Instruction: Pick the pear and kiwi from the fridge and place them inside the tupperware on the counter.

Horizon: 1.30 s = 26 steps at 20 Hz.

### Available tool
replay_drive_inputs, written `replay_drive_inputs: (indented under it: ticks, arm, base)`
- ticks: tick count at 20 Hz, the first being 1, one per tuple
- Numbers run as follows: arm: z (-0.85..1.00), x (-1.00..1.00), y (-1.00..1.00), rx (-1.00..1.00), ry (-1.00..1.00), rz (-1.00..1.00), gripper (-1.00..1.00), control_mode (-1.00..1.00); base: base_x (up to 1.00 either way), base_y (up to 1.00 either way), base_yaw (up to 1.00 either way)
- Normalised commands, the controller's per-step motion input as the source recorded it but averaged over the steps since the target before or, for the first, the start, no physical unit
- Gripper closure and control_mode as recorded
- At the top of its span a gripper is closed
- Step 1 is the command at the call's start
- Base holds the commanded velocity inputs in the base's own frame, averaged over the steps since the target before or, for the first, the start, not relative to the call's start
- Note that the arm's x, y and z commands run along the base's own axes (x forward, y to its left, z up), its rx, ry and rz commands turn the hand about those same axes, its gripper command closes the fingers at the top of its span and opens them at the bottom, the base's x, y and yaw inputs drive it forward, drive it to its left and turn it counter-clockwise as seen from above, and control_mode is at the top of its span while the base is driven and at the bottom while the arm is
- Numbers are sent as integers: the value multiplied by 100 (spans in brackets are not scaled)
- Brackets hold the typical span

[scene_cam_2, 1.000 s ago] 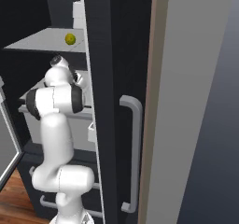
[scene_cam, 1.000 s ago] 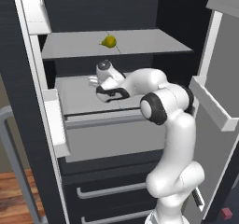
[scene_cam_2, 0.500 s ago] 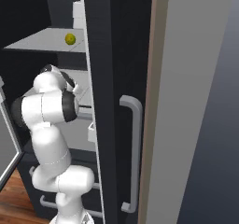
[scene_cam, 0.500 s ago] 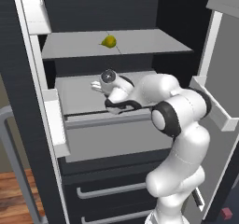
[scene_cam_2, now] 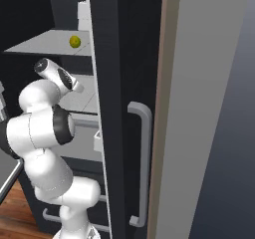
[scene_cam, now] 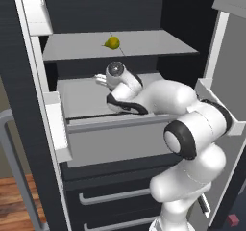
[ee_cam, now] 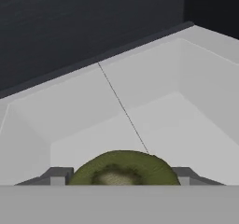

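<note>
The fridge (scene_cam: 120,13) stands open in front of me. The yellow-green pear (scene_cam: 112,43) lies on its upper grey shelf (scene_cam: 158,44), and the right base view shows the pear (scene_cam_2: 74,41) too. My gripper (scene_cam: 102,79) reaches in below that shelf, over the lower grey shelf (scene_cam: 120,134). In the hand view the gripper (ee_cam: 120,175) is shut on the brown-olive kiwi (ee_cam: 122,166), which sits between both finger tips (ee_cam: 56,175), with the pale lower shelf beyond. The tupperware and the counter are out of view.
White door bins (scene_cam: 57,129) jut out on the left, and another bin (scene_cam: 211,100) on the right door is close to my elbow. Dark lower drawers with bar handles (scene_cam: 115,194) sit beneath. The fridge's other door with its grey handle (scene_cam_2: 142,158) walls off the right.
My elbow has swung out to the right and toward the cameras, and the hand has lifted a little over the lower shelf. The pear has not moved.
</note>
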Motion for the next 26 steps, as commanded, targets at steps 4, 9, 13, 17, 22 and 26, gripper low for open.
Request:
replay_drive_inputs:
  ticks: [4,9,13,17,22,26]
  arm:
    - [37,-74,-12,0,0,0,100,-100]
    - [25,-90,-13,0,0,0,100,-100]
    - [43,-86,-19,0,0,0,100,-100]
    - [56,-78,-22,6,1,0,100,-100]
    - [56,-73,-26,14,23,3,100,-100]
    - [31,-67,-20,0,36,1,100,-100]
  base:
    - [0,0,0]
    - [0,0,0]
    - [0,0,0]
    - [0,0,0]
    - [0,0,0]
    - [0,0,0]
